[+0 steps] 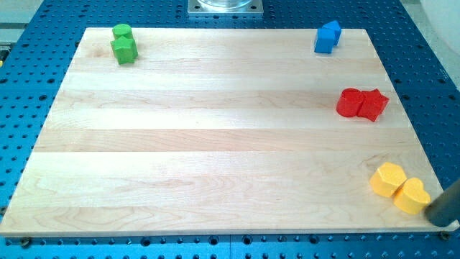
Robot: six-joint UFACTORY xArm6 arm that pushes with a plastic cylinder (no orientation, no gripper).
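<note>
My tip point(434, 214) comes in at the view's bottom right corner, at the board's right edge. It sits right beside a yellow heart-shaped block point(412, 196), touching it or nearly so. A second yellow block point(388, 179), roughly hexagonal, presses against that heart on its upper left. Only the lowest bit of the dark rod shows.
The wooden board point(215, 144) lies on a blue perforated table. Two green blocks point(123, 43) sit together at the top left corner. Blue blocks point(328, 37) stand at the top right. Two red blocks point(361, 103) touch each other near the right edge.
</note>
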